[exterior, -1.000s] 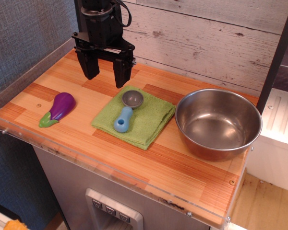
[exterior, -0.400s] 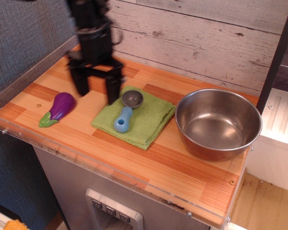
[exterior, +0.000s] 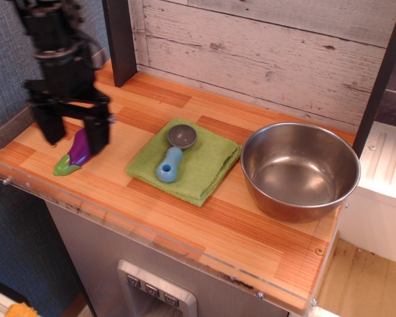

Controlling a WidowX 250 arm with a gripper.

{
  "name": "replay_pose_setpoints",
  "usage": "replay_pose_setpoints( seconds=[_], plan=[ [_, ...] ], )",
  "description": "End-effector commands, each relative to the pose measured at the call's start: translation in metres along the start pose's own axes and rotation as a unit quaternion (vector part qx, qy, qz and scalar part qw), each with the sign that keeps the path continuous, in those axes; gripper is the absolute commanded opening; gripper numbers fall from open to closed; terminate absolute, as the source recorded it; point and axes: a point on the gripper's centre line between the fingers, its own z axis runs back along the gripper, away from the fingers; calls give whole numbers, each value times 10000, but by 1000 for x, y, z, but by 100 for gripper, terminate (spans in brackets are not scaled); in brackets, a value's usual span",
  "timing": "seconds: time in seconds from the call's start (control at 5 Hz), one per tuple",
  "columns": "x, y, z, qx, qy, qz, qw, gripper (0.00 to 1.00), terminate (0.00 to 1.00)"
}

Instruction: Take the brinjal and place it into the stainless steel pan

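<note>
The brinjal [exterior: 77, 154], purple with a light-green stem cap, lies at the left end of the wooden counter, partly hidden by my gripper. My gripper [exterior: 74, 135] is open and motion-blurred. It hangs just over the brinjal, one finger [exterior: 51, 127] to its left and the other on its right. I cannot tell if it touches the brinjal. The stainless steel pan [exterior: 300, 168], a large shiny bowl, stands empty at the right end of the counter.
A green cloth [exterior: 204, 165] lies mid-counter with a blue-handled grey scoop [exterior: 174, 153] on it. A clear plastic lip [exterior: 152, 238] edges the counter front. A plank wall stands behind and a dark post [exterior: 121, 39] at the back left.
My gripper moved left and toward the front, from above the cloth's back edge to over the brinjal, staying open. The brinjal, scoop and pan have not moved.
</note>
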Motion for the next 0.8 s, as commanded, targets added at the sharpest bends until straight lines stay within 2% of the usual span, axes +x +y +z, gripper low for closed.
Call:
replay_pose_setpoints(
  seconds=[0.0,0.2,0.4,0.6],
  plan=[
    [-3,23,-12,510,-251,-34,9984,100,0],
    [4,32,-24,612,-304,-76,9976,100,0],
    [10,38,-35,573,-346,-112,9977,100,0],
    [12,40,-48,543,-231,-43,9982,100,0]
  ],
)
